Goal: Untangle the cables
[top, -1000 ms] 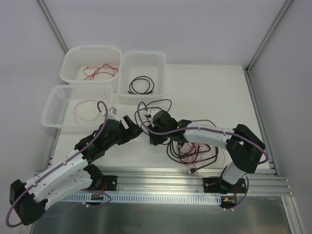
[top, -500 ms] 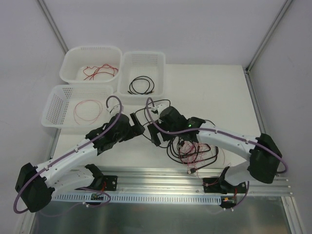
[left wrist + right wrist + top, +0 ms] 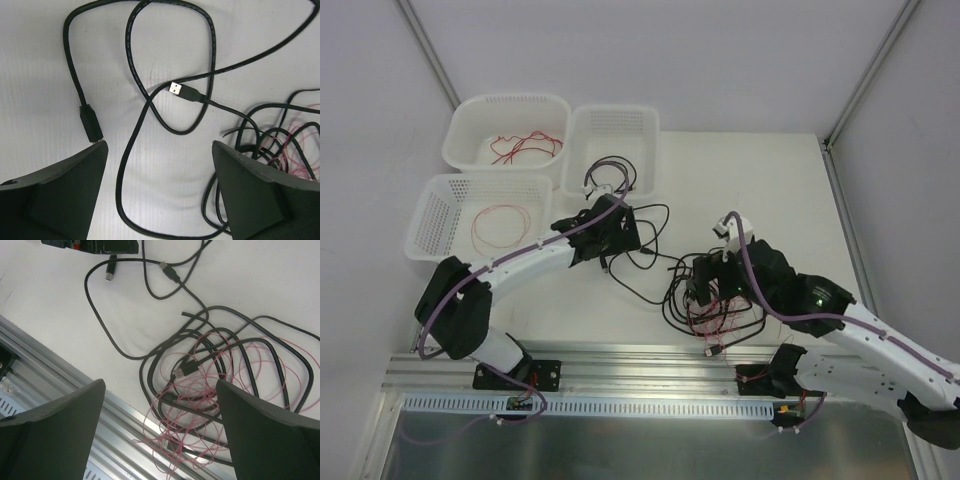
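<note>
Top external view: the cables (image 3: 720, 312), red wires and black leads knotted together, are lying on the white worktop (image 3: 770, 190). One black lead (image 3: 182, 92) is trailing left of the tangle, probably teased out for separating. Over it the left gripper (image 3: 159, 147) is hovering wide, holding nothing. Above the tangle the right gripper (image 3: 160, 385) is gaping, likewise unladen. Three white baskets (image 3: 430, 220), far left of the tangle, are holding sorted strands. Pale walls are enclosing everything.

White table (image 3: 750, 180). Three white perforated plastic baskets, grouped at 10 to 11 o'clock: one at the far corner (image 3: 510, 99), one just beside it toward 12 o'clock (image 3: 610, 110), one nearer (image 3: 430, 220). Ribbed aluminium rail (image 3: 640, 360) along the 6 o'clock edge.
</note>
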You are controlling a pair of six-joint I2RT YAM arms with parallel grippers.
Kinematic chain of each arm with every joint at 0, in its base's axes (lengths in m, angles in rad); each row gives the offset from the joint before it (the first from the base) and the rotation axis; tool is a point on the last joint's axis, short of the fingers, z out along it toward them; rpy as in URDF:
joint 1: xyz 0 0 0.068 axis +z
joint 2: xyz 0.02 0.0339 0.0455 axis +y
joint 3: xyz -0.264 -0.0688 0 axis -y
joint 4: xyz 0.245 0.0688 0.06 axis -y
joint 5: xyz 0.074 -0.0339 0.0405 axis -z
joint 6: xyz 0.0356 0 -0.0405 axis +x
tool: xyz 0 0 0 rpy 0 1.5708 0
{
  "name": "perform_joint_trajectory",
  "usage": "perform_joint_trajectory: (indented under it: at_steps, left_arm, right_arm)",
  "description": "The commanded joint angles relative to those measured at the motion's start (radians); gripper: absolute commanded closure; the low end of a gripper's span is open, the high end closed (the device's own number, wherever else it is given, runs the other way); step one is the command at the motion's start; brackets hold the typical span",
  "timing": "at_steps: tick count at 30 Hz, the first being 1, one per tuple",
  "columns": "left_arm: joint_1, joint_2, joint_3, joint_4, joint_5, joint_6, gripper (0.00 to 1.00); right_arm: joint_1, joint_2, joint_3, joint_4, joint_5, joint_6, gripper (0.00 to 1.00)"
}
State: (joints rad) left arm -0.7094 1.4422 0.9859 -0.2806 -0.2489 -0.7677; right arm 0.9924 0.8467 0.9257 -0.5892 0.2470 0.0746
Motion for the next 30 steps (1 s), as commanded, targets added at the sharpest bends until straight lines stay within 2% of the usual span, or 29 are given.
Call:
perform_joint_trajectory:
  at_steps: [1, 6, 13, 16, 21, 27, 28, 30]
  left_arm:
    - [0.014, 0.108, 0.075, 0.000, -0.046, 0.053, 0.14]
    - [0.019, 0.256, 0.138, 0.000, -0.098, 0.045, 0.20]
    - [0.036, 0.356, 0.204, 0.000, -0.124, 0.054, 0.26]
    - [0.036, 0.388, 0.218, 0.001, -0.090, 0.058, 0.30]
    - [0.036, 0.419, 0.208, 0.000, -0.079, 0.022, 0.43]
    - [0.034, 0.428, 0.174, 0.001, -0.052, 0.002, 0.46]
    - [0.034, 0.429, 0.171, 0.001, -0.049, -0.001, 0.52]
    - [0.034, 0.432, 0.166, 0.003, -0.040, -0.007, 0.57]
  right_arm:
    - [-0.003, -0.099, -0.042, -0.066, 0.095, 0.050, 0.02]
    - [-0.003, -0.225, -0.083, -0.118, 0.176, 0.073, 0.00]
    - [-0.003, -0.340, -0.099, -0.195, 0.235, 0.079, 0.00]
    - [-0.001, -0.354, -0.113, -0.207, 0.245, 0.082, 0.01]
    - [-0.001, -0.359, -0.129, -0.204, 0.244, 0.090, 0.00]
    - [-0.003, -0.351, -0.136, -0.204, 0.241, 0.093, 0.01]
    - [-0.003, -0.351, -0.136, -0.201, 0.241, 0.096, 0.00]
    - [-0.001, -0.353, -0.140, -0.199, 0.241, 0.099, 0.00]
